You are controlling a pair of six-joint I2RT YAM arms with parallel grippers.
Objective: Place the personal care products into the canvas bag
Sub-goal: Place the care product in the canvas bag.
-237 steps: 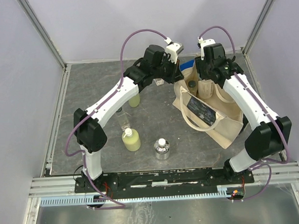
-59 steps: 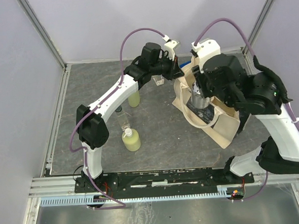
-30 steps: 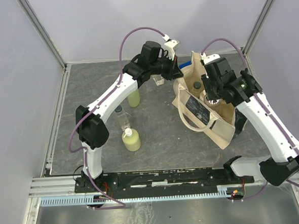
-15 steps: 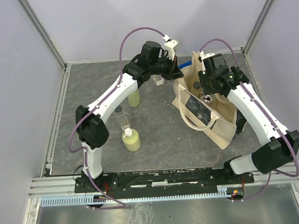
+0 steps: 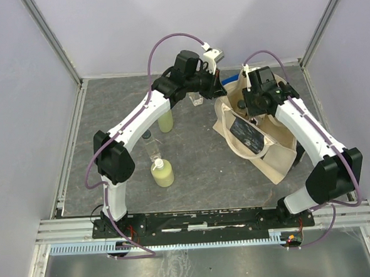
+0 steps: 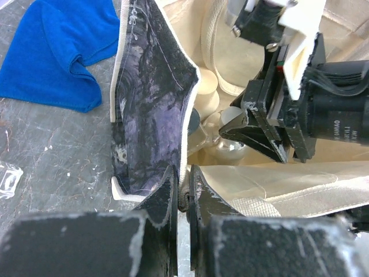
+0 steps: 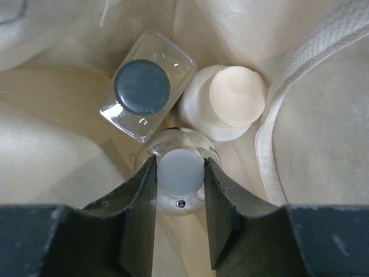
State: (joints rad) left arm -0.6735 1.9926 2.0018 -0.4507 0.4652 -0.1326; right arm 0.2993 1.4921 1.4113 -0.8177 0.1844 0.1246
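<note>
Since two seconds ago the right arm has dropped from above the canvas bag (image 5: 280,154) and now reaches down into its open mouth. The squat silvery bottle (image 7: 180,180), which stood on the table (image 5: 108,118) near the arms' bases about eight seconds ago, is now inside the bag.

The right gripper (image 7: 179,165) has its jaws part-way apart and closed on the bottle's pale round cap, one finger pressed to each side. The bottle stands upright between them on the bag's floor. Just beyond it in the right wrist view stand a clear black-capped bottle (image 7: 144,89) and a beige jar (image 7: 228,101), close together and close to the silvery one.

The left gripper (image 6: 182,179) has its jaws together, pinching the bag's rim beside the dark printed panel (image 6: 150,115), and that side of the bag stands up. A blue cloth (image 6: 57,52) lies on the table beyond the bag.

On the table left of the bag are a yellow-green bottle (image 5: 162,173), a second clear black-capped bottle (image 5: 151,147) just behind it, and a second yellow-green bottle (image 5: 166,122) partly under the left arm.
</note>
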